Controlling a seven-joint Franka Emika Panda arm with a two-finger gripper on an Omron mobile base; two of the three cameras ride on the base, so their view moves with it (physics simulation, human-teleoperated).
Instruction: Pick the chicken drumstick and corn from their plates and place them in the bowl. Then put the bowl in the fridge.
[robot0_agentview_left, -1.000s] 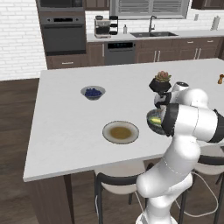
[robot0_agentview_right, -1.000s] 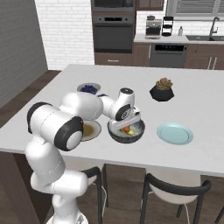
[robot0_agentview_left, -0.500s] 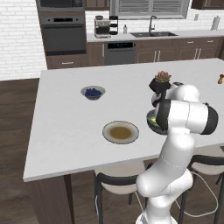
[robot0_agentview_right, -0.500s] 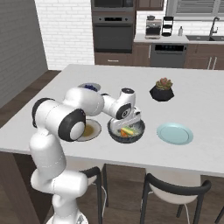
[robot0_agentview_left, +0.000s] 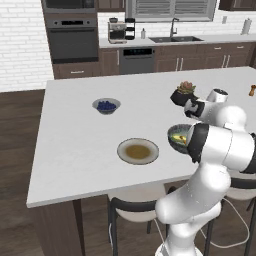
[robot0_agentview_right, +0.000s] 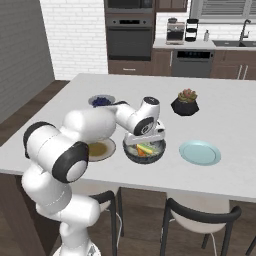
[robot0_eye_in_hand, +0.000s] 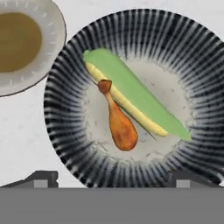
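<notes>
The dark speckled bowl (robot0_eye_in_hand: 175, 39) holds both the yellow-green corn (robot0_eye_in_hand: 140, 100) and the orange-brown chicken drumstick (robot0_eye_in_hand: 121, 127), lying side by side on its pale inside. My gripper (robot0_eye_in_hand: 113, 179) hangs just above the bowl, open, with one fingertip at each side of the near rim and nothing between them. In the right base view the gripper (robot0_agentview_right: 145, 139) sits over the bowl (robot0_agentview_right: 145, 159), between the tan plate (robot0_agentview_right: 102, 149) and the light blue plate (robot0_agentview_right: 200, 152). Both plates are bare. The fridge is out of view.
A small bowl of blueberries (robot0_agentview_left: 106, 105) stands further back on the white island. A black plant pot (robot0_agentview_right: 185, 102) is behind the bowl. Stools stand under the island's near edge (robot0_agentview_right: 150, 182). Oven and counters line the far wall.
The gripper's fingers have spread wide apart above the bowl. The arm's elbow has shifted a little, and the hand has stayed over the bowl.
</notes>
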